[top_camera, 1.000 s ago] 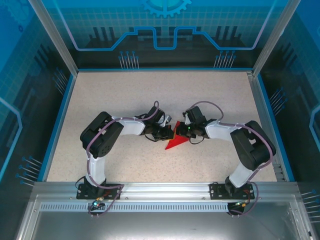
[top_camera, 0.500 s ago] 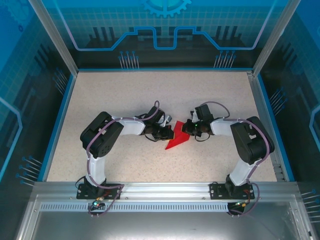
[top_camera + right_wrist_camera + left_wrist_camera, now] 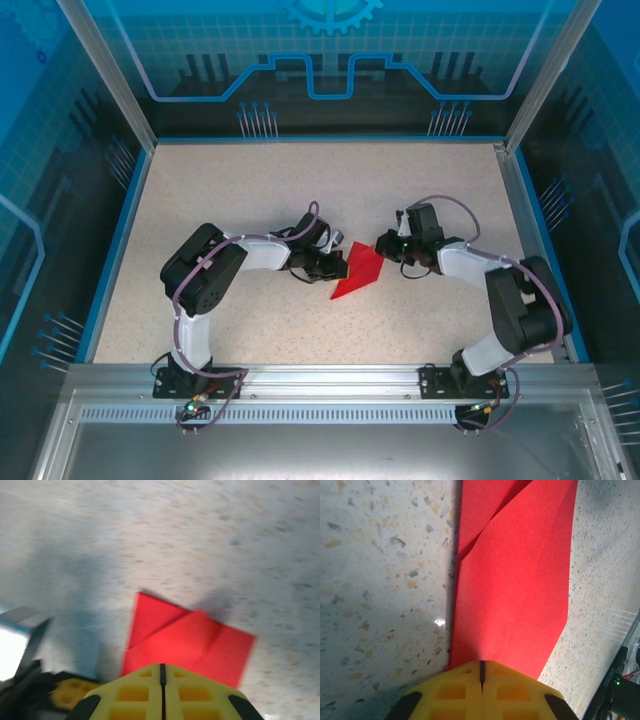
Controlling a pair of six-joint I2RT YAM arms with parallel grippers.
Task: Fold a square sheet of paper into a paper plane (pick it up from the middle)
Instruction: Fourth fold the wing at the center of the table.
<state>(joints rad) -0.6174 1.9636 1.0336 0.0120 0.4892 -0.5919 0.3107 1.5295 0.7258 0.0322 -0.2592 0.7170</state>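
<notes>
Middle of table (image 3: 300, 190): folded red paper (image 3: 360, 272) between the two grippers
Both clenched: left gripper (image 3: 338, 266) tips down on the paper's left edge; right gripper (image 3: 384, 245) empty, just beside its upper right corner

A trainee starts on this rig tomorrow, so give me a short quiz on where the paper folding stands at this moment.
1. True or false: the thin bright red paper sheet is an unfolded flat square.
2. The left gripper has its yellow fingers: A) wide open, B) shut together, C) clamped on a cable.
3. Name the surface on which the red sheet lies.

Key:
1. False: creases and overlapping flaps show.
2. B.
3. The speckled beige table.
</notes>
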